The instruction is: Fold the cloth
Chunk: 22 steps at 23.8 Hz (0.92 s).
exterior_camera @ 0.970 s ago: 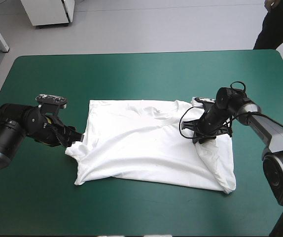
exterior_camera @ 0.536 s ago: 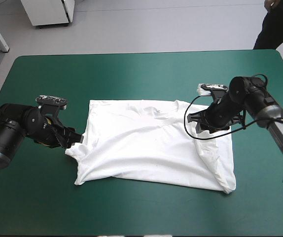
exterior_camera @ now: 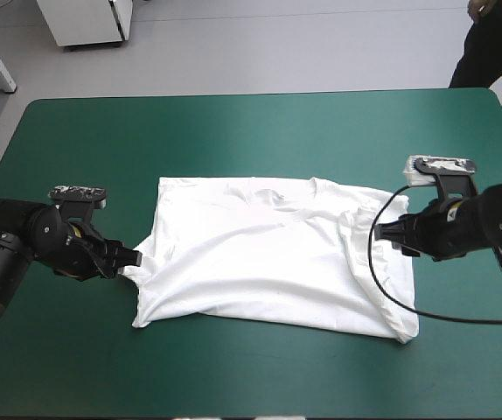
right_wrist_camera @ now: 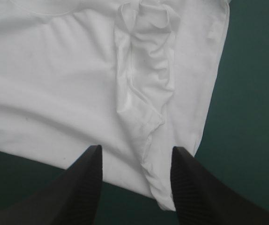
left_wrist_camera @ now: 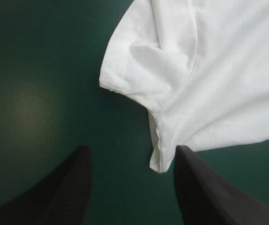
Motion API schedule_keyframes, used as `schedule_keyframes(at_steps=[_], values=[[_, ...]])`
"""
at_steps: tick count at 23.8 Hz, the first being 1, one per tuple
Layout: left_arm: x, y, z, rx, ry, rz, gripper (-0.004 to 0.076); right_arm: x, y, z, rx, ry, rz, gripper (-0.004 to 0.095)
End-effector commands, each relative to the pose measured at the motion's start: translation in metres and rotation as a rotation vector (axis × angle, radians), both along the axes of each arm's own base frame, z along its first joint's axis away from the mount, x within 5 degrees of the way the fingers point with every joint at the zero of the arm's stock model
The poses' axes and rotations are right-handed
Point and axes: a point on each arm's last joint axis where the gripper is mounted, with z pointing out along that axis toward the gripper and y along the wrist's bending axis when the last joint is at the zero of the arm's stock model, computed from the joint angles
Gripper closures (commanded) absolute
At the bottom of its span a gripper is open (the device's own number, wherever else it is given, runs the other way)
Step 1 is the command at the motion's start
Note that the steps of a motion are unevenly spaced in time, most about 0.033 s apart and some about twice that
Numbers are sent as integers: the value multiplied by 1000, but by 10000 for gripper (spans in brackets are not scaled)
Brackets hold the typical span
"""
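Observation:
The white T-shirt [exterior_camera: 268, 258] lies spread flat mid-table, its right sleeve folded inward into a wrinkled ridge [right_wrist_camera: 146, 89]. My left gripper [exterior_camera: 130, 259] hovers well above the shirt's left side and open. The left sleeve's corner [left_wrist_camera: 157, 161] lies on the cover well below its fingers, not pinched. My right gripper [exterior_camera: 391, 236] hovers open over the shirt's right edge. In the right wrist view the gripper [right_wrist_camera: 137, 157] has the folded sleeve's end lying under the gap, and it holds nothing.
Teal-green cover [exterior_camera: 251, 131] shows all round the shirt, with wide bands toward the far edge and the near edge [exterior_camera: 251, 376]. No other objects lie on the table.
My right gripper has pulled back to the right, off the folded sleeve to the shirt's edge. My left gripper has drawn slightly left and nearer, away from the left sleeve.

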Motion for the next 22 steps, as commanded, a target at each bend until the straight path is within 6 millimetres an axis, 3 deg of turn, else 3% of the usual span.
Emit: schedule_keyframes(at_steps=[1,3,6,9,16,22], values=[[-11,-4,14,-76,-37,-9,388,-25,-5,10,43,-51,-27,462],[-14,-10,0,-127,-6,-15,388,-39,-6,2,70,-33,-45,462],[-18,-14,-36,-104,49,-33,387,-46,-7,-4,83,-19,-58,463],[-17,-19,-56,-122,36,-37,386,-47,-7,-5,80,-19,-60,463],[1,-24,-85,-92,124,-44,386,-47,-9,-5,67,-22,-63,463],[7,-42,-103,-27,165,-94,386,-46,-9,-5,65,-23,-63,463]])
